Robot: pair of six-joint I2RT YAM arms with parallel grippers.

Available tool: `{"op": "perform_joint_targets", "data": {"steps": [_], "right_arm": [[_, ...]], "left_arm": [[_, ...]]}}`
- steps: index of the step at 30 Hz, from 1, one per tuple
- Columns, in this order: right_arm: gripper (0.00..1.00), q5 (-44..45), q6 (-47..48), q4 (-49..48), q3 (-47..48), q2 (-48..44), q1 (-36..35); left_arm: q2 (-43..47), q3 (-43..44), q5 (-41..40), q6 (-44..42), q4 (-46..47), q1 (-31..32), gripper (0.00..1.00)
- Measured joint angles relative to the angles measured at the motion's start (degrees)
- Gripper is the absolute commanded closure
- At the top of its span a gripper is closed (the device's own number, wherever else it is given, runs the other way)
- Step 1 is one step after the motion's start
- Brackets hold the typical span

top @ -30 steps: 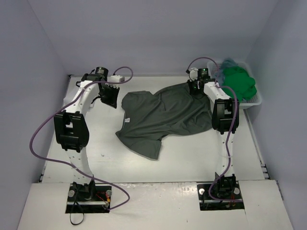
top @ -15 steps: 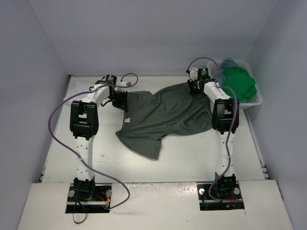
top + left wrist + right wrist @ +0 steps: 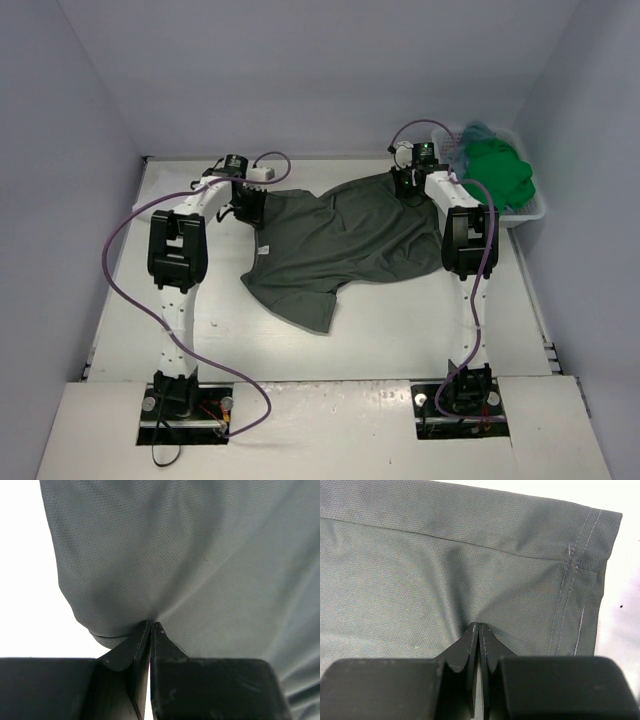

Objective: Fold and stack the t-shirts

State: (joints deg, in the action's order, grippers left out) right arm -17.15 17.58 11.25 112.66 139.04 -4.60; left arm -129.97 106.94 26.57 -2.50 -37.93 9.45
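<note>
Both pincers are closed tight: the left gripper [image 3: 151,625] nips the dark grey t-shirt [image 3: 340,245] at its far-left edge, and the right gripper [image 3: 479,626] holds what looks like a hemmed corner. The shirt sprawls across the table [image 3: 400,340].

Dark grey t-shirt [image 3: 340,245] mid-table: fine pinhole mesh, paler grey stitch lines along the hem, small white tag at nine o'clock. Bright green t-shirt [image 3: 497,172] at two o'clock, teal-blue cloth [image 3: 478,130] just behind, in white lattice basket [image 3: 540,210]. White table [image 3: 400,330]. Purple cables [image 3: 105,262].
</note>
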Motion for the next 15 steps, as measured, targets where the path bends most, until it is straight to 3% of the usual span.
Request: {"op": "perform_joint_targets", "data": {"steps": [15], "right_arm": [[1.00,1.6,0.0,0.0,0.0,0.0,0.0]], "left_arm": [[2.6,-4.5,-6.0,-3.6,-1.5,-0.1,1.00]]}}
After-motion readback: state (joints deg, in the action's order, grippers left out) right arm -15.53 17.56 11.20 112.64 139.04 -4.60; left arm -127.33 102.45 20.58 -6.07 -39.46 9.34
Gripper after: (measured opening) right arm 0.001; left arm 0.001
